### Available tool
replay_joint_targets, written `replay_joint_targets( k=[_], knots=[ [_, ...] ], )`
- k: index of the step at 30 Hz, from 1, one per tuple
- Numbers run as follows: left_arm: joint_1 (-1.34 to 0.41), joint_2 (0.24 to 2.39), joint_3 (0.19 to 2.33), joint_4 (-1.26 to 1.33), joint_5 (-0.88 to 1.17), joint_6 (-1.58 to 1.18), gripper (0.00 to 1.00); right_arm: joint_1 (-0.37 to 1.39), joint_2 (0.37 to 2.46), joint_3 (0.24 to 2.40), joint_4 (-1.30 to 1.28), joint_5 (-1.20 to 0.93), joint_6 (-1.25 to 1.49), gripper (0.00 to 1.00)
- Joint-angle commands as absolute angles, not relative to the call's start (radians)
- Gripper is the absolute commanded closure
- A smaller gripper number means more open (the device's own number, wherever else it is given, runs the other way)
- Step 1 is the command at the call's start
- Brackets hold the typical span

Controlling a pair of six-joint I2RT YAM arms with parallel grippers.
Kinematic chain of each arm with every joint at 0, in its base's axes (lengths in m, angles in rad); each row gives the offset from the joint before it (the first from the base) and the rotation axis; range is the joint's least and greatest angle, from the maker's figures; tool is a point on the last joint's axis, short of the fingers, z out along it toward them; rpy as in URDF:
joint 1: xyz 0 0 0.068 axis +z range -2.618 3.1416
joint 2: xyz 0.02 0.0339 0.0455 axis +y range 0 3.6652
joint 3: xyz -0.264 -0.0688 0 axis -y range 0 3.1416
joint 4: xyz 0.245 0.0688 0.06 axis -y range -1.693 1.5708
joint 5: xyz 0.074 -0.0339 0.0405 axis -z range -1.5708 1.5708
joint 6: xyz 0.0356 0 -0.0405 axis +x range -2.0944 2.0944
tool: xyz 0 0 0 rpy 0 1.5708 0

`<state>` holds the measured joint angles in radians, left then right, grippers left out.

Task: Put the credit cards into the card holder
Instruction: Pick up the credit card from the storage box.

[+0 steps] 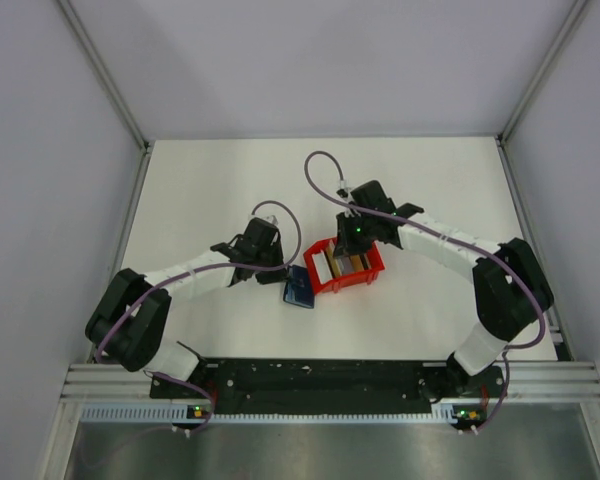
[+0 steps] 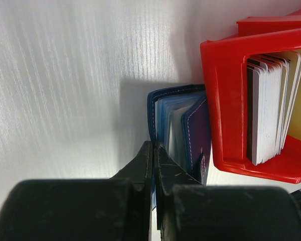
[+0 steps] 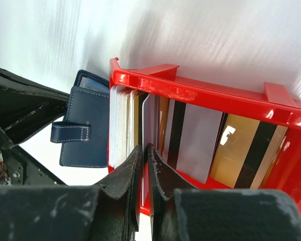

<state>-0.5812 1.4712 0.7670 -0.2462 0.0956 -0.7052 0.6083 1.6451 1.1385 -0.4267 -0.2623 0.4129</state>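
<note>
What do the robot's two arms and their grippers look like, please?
Both the left arm and right arm have white links between bulky black joints, with a purplish-grey cable looping along each. The left gripper and right gripper have matte black, tapering fingers. A small green light glows at each base.

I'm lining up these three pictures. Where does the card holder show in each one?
Top external: card holder at centre, just left of the red bin.
Left wrist: lower centre, left of the bin.
Right wrist: left-middle, left of the bin.
Shared landmark: the red bin.
</note>
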Motion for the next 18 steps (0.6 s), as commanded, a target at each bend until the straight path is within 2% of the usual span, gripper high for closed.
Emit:
replay_joint_targets(
  k=[1,5,8,18],
  knots=[
    [-0.581,1.463,0.801,-0.206,0.101,-0.698,1.0,0.603,1.615,1.14,-0.371,-0.34,0.403,0.93],
    [-0.581,1.466,0.801,-0.204,0.101,-0.698,1.0,0.603,1.623,1.138,-0.357,-0.367,0.416,0.94],
    [-0.581,1.465,0.804,-0.207,0.101,-0.698,1.0,0.603,1.615,1.137,-0.356,-0.347,0.417,1.0],
    [-0.58,1.448,0.801,-0.21,0.101,-0.693,1.0,0.592,1.523,1.14,-0.383,-0.216,0.397,1.0]
  ],
)
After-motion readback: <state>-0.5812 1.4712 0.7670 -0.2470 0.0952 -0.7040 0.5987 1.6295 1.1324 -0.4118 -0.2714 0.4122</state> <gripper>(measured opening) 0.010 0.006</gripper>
